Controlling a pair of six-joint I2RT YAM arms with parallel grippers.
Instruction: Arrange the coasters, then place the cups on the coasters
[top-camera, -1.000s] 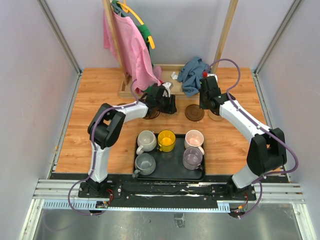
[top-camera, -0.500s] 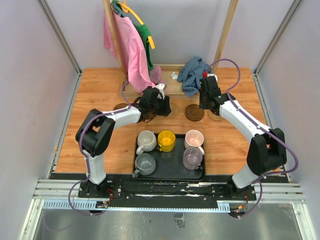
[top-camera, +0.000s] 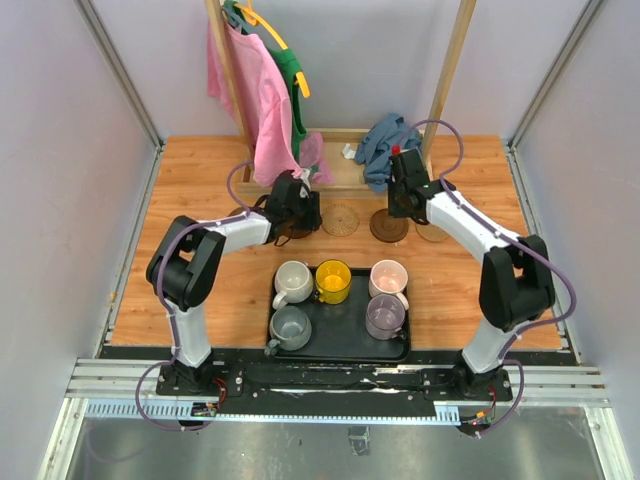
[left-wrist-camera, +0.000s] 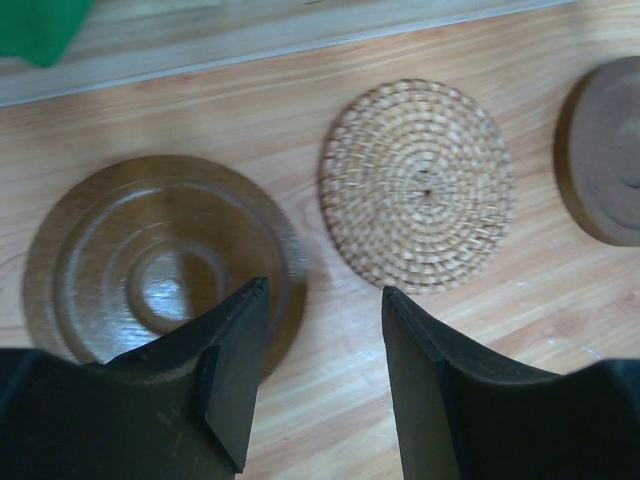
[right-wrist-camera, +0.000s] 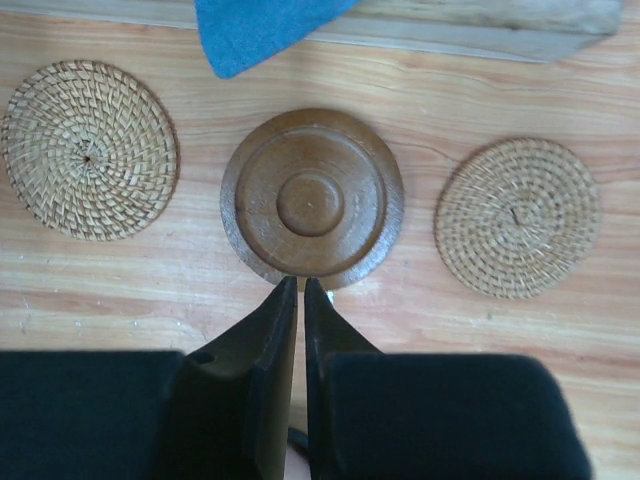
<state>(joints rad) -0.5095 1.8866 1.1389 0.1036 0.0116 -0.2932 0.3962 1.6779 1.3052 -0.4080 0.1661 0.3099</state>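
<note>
Five cups (top-camera: 333, 280) wait on the near tray (top-camera: 335, 338) while the spread left pincer (left-wrist-camera: 322, 300) and pressed-together right pincer (right-wrist-camera: 300, 292) seemingly straighten far coasters (right-wrist-camera: 312, 200).

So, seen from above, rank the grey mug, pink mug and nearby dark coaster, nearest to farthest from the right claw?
1. Dark brown coaster, beside the right gripper.
2. Pale pink mug, tray's far right.
3. Grey mug, tray's near left.

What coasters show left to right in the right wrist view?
Left woven tan coaster → dark brown ringed coaster → right woven tan coaster.
</note>
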